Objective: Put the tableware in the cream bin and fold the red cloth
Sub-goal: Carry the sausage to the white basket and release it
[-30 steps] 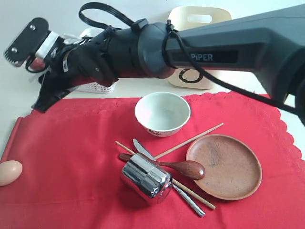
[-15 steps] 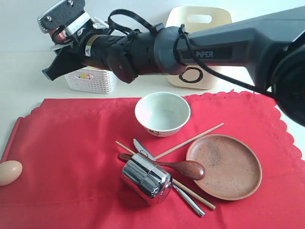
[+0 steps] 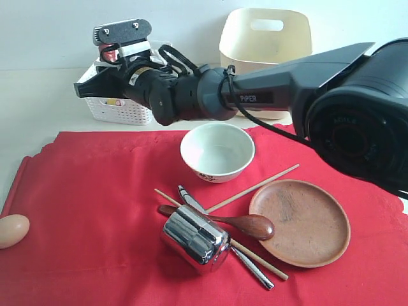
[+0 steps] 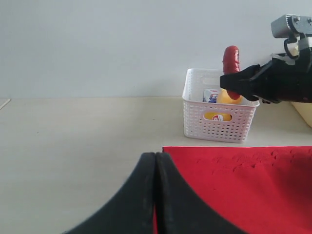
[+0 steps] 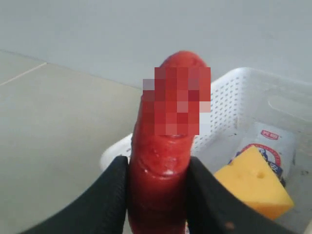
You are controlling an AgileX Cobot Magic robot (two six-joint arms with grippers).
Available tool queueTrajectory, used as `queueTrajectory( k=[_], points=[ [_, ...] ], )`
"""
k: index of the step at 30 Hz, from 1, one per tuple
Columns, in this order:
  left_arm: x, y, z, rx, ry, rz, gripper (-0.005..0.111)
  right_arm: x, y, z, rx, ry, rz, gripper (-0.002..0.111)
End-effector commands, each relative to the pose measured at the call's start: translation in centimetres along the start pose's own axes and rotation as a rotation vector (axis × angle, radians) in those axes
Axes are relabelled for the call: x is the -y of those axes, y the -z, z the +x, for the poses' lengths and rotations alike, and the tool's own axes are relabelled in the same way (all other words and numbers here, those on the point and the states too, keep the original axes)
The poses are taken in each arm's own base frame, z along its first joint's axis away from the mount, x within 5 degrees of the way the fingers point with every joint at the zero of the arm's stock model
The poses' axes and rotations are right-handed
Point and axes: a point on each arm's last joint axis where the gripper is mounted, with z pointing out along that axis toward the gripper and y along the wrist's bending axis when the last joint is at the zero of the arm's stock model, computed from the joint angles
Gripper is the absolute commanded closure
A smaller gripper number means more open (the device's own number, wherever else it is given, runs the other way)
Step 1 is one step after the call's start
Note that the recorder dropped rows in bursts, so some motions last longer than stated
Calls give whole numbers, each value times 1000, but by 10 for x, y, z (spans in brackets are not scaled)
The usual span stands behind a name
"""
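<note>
We find the tableware all lying on the red cloth (image 3: 89,204), a bright sheet with a scalloped edge spread over the near part of the table. The pale green-white bowl (image 3: 217,152) stands upright at the centre. The shiny steel cup (image 3: 194,239) lies tipped on its side in front of it, and the round brown plate (image 3: 299,222) sits to the right. The dark wooden spoon (image 3: 245,224) reaches from the cup to the plate's edge, lying across the metal knife (image 3: 255,271) and the crossed thin wooden chopsticks (image 3: 255,187). The cream bin (image 3: 266,38) stands upright at the back, off the cloth. Beside it, over the white lattice basket (image 3: 121,111), the right gripper (image 5: 158,168) pinches a red sausage (image 5: 158,141) upright between its black fingers. A wedge of cheese (image 5: 253,185) and a milk carton (image 5: 265,144) lie in the basket below. The left gripper (image 4: 155,195) is held high at the cloth's edge, fingers pressed together. An egg (image 3: 13,229) rests at the cloth's left border.
</note>
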Motion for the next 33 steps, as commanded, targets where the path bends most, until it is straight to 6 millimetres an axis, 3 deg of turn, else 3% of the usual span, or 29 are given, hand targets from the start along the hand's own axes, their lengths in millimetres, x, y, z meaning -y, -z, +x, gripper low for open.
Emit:
queueTrajectory(
  k=[1, 7, 13, 20, 25, 33],
  points=[
    [0, 0, 1, 5, -4, -1, 107, 6, -3, 0, 44, -42, 27, 87],
    [0, 0, 1, 5, -4, -1, 107, 9, -3, -2, 68, -100, 52, 63],
    [0, 0, 1, 5, -4, -1, 107, 9, -3, -3, 81, -96, 53, 50],
    [0, 0, 1, 5, -4, -1, 107, 8, -3, -3, 79, -91, 50, 48],
    [0, 0, 1, 5, -4, -1, 107, 4, 2, -7, -13, -95, 25, 48],
    [0, 0, 1, 5, -4, -1, 107, -8, 21, -33, -152, -79, -37, 48]
  ],
)
